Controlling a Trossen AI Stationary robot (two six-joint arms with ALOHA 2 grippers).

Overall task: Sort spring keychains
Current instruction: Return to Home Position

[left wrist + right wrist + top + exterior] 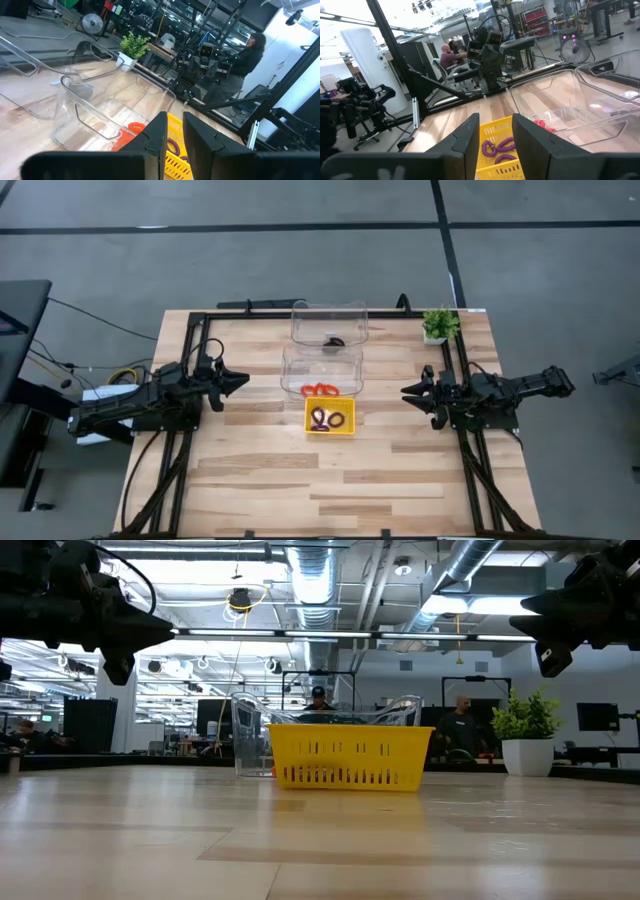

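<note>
Purple coiled spring keychains (320, 418) lie in the yellow plastic tray (331, 432), midway between left gripper (246, 381) and right gripper (408, 393), both parted and empty.

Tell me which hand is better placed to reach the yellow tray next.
Right hand, marginally: it sits slightly nearer the yellow tray than the left hand; both hover above the table.

A grey concrete floor (300, 260) crossed by dark lines surrounds the wooden table (300, 480). Beyond it opens a workshop hall with silver ducts (310, 580) and bright lights (450, 602) overhead, a white pillar (362, 50), a standing fan (91, 22) and a seated person (449, 52).
</note>
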